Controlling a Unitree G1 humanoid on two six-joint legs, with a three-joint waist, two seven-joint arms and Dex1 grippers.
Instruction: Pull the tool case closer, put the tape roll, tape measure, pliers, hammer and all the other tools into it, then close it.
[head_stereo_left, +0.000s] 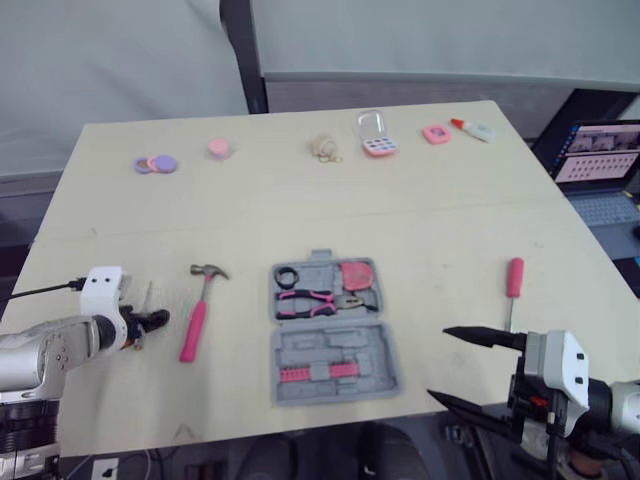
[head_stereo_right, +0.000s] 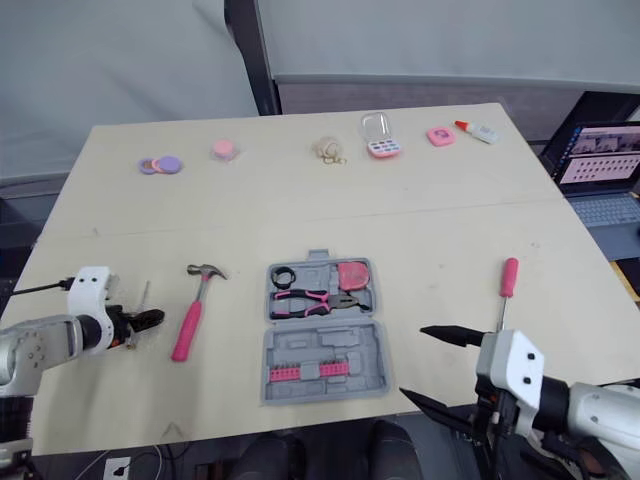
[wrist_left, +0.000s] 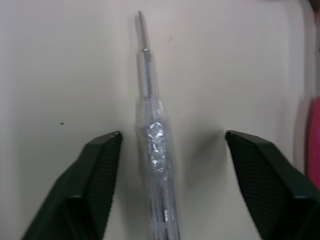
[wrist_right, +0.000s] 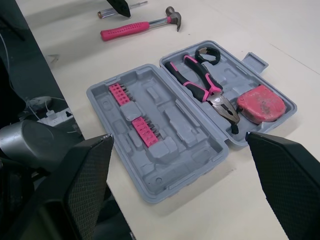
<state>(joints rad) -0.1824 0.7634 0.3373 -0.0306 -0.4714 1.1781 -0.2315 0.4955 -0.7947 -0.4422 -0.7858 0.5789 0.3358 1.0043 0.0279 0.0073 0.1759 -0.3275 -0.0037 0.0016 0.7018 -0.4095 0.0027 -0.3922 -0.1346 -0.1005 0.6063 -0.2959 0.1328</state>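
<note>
The grey tool case lies open near the table's front middle. Its far half holds the black tape roll, pink-handled pliers and red tape measure; pink bit strips sit in the near half. A pink-handled hammer lies left of the case. On the right lies a pink screwdriver. My left gripper is open, its fingers either side of a thin clear-handled tool on the table, not touching it. My right gripper is open and empty at the front right, facing the case.
Along the far edge sit purple and pink discs, a pink round piece, a beige clump, a clear-lidded pink box, a pink item and a small bottle. A laptop stands off the table's right.
</note>
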